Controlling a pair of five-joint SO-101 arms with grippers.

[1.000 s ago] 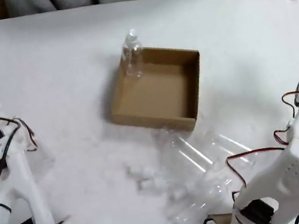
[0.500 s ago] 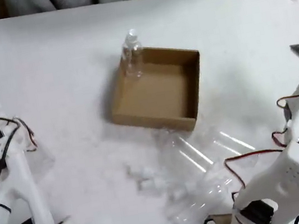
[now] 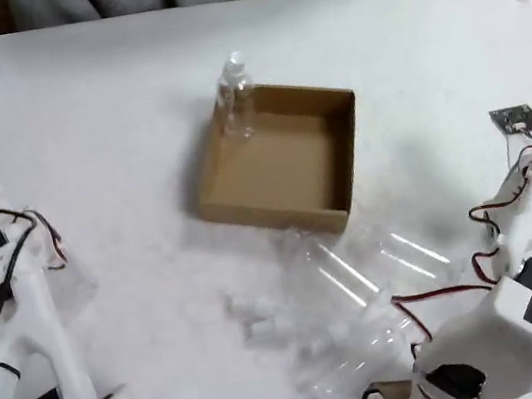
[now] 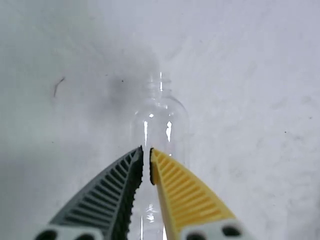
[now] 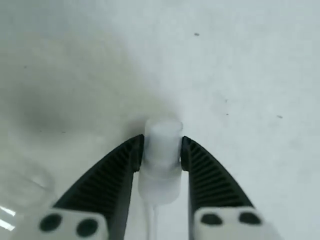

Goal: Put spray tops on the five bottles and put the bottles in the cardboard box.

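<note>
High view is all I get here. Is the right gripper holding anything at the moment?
Observer: Yes. The right gripper is shut on a white plastic spray top, pinched between its black fingers.
Operator: And the left one, has it got a bottle?
Observer: The left gripper is shut, its tips closed in front of a clear plastic bottle.
Operator: Is that bottle capped?
Observer: No, its threaded neck is bare.

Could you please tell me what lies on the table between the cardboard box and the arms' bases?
In the high view, clear bottles lie on their sides there, with small white spray tops beside them.
</note>
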